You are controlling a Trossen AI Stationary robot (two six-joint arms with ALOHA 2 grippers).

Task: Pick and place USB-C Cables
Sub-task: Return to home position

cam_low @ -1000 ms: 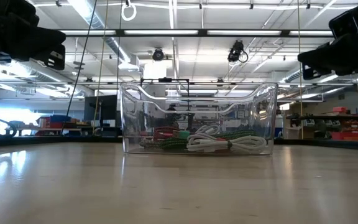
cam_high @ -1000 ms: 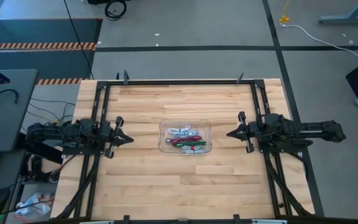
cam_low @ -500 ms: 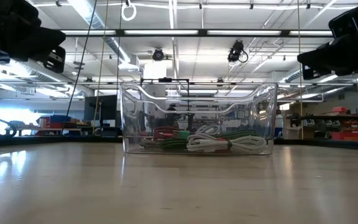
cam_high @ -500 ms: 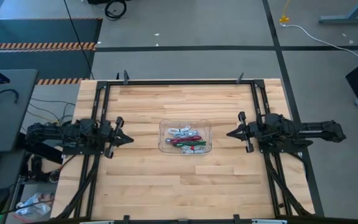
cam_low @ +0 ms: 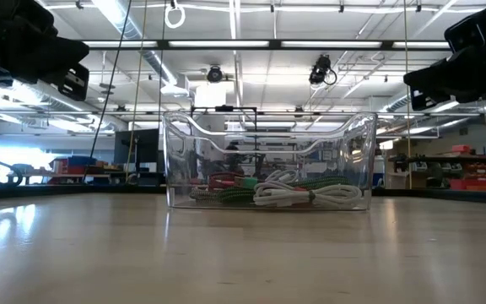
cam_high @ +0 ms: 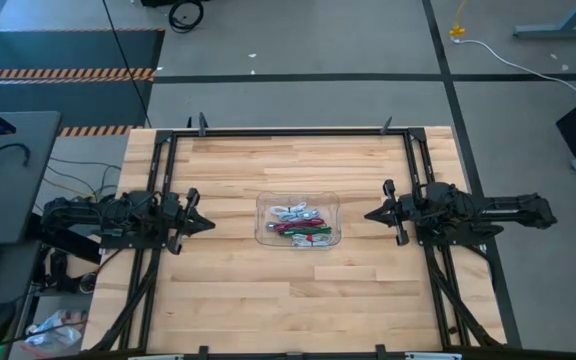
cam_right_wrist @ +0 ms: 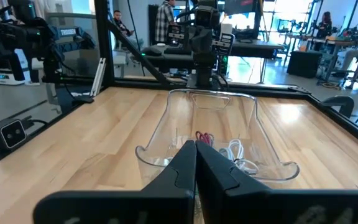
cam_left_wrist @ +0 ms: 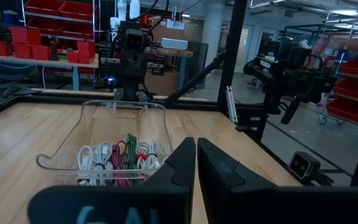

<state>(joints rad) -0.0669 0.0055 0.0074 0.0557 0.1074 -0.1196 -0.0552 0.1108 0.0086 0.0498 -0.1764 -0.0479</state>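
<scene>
Several small coiled USB-C cables [cam_high: 299,226], white, green and dark red, lie in a clear plastic tray [cam_high: 262,201] at the table's middle; the low view shows the cables [cam_low: 277,192] resting on the tray floor. My left gripper [cam_high: 211,224] hovers left of the tray, shut and empty, its fingertips [cam_left_wrist: 196,149] pointing at the cables [cam_left_wrist: 120,163]. My right gripper [cam_high: 367,215] hovers right of the tray, shut and empty, its fingertips [cam_right_wrist: 195,149] pointing at the tray [cam_right_wrist: 166,109].
The tray stands on a wooden table [cam_high: 228,300] framed by dark rails [cam_high: 298,131]. Bare wood lies on all sides of the tray. People stand in the room beyond the table's left side [cam_right_wrist: 165,22].
</scene>
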